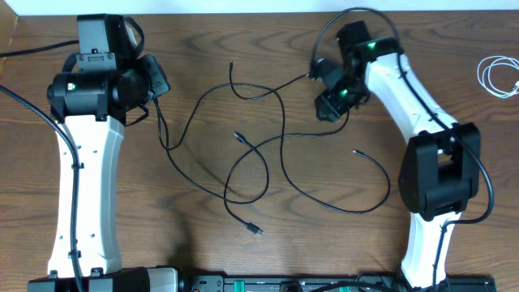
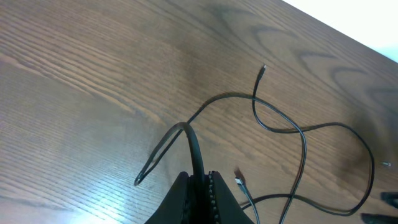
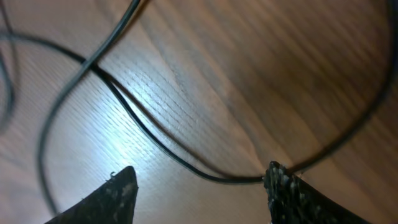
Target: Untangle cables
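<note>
Left gripper (image 2: 202, 179) clamped on black cable (image 2: 194, 149); right gripper (image 3: 199, 177) spread wide, cable at fingertips. Tangled black cables (image 1: 268, 154) sprawl across middle of wooden table (image 1: 243, 32); white cable (image 1: 496, 75) coiled at far right.

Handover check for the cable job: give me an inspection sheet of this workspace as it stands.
Surface: wooden table, bare grain, some glare.
Job's things: black cables cross in loose loops at the centre; white cable lies coiled apart at the right edge.
Clutter: nothing seen.
Grippers: left gripper shut on one black cable, which rises in a loop; right gripper open, a cable passing by one fingertip.
Cables: thick arm wiring runs off the left edge.
Surroundings: pale strip beyond the far edge; otherwise nothing seen.
</note>
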`<action>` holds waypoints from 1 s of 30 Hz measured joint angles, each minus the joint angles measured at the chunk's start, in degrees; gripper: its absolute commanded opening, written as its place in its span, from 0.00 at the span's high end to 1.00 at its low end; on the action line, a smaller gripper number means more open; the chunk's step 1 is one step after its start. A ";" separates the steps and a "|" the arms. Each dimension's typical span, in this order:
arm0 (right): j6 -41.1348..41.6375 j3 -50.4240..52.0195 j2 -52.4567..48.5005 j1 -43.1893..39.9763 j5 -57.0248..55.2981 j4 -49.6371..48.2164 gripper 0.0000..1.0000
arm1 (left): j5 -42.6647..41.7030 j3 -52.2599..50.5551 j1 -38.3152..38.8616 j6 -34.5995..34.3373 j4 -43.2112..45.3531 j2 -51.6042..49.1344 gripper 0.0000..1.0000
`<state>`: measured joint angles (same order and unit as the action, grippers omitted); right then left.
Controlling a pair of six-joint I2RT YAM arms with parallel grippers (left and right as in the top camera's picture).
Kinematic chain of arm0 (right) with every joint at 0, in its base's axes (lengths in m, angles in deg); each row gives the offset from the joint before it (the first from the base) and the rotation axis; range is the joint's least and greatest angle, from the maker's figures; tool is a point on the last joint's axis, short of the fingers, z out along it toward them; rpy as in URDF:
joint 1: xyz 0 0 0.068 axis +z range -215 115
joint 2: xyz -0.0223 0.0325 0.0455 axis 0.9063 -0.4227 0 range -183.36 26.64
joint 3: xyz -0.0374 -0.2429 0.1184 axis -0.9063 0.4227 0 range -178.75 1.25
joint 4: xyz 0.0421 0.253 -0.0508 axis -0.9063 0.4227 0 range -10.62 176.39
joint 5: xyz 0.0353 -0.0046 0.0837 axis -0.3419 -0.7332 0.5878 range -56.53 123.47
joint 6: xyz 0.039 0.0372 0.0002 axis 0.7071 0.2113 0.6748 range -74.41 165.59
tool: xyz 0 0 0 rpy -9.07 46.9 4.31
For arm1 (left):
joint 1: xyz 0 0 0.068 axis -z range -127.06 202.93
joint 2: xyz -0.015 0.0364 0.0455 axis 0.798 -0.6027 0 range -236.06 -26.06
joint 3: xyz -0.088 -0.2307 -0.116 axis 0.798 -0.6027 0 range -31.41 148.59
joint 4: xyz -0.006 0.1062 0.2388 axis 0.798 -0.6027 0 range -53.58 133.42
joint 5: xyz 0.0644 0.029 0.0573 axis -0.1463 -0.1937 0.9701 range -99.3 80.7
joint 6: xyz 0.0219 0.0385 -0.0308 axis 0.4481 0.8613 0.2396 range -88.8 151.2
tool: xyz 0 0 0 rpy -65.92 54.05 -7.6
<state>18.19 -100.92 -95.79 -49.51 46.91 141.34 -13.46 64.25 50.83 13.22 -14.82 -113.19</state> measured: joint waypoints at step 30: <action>-23.04 17.20 1.18 1.25 -3.63 -13.05 0.82 | 0.02 0.00 0.00 0.00 0.13 -0.02 0.92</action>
<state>-4.85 -83.72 -94.61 -48.26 43.28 128.29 -13.44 64.25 50.83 13.22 -14.69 -113.21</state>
